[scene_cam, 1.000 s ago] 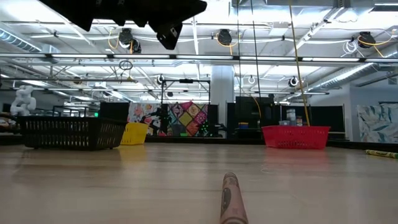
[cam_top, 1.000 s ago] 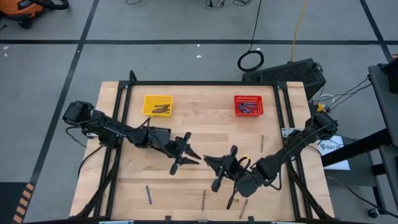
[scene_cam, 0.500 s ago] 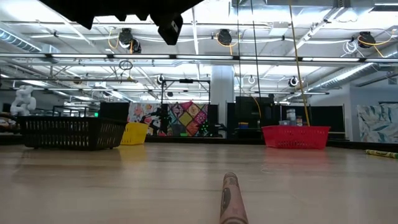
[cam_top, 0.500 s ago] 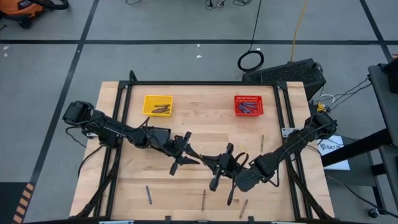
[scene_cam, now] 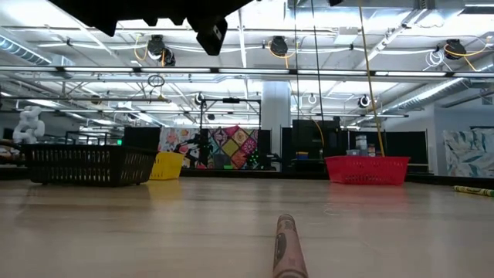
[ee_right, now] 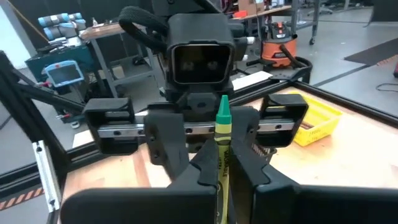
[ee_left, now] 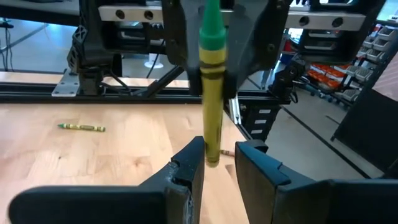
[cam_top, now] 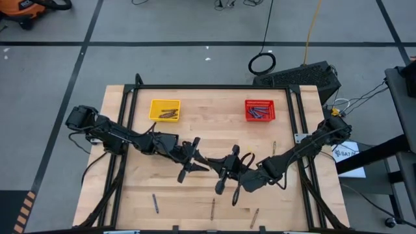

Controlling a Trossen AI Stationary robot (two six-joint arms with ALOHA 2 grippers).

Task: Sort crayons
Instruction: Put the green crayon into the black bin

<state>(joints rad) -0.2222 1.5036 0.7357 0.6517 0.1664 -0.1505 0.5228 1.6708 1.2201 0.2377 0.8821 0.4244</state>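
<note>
Closest in, at roughly 6 o'clock on the table (cam_top: 182, 201), three loose crayons (cam_top: 212, 208) are scattered near the edge, well apart from each other. At dead centre a yellow-green crayon (ee_left: 211, 93) with a green tip is pinched by the right gripper (ee_right: 222, 163), fingers pressed tight on it. The free end of it is poked between the fingers of the left gripper (ee_left: 214, 158), which are spread to either side – contact can't be made out. Another crayon (cam_top: 273, 149) is lying out at 3 o'clock. Farther back, brown ones are piled in the yellow basket (cam_top: 164, 110) at 11 o'clock, bluish ones in the red basket (cam_top: 260, 110) at 1.
</note>
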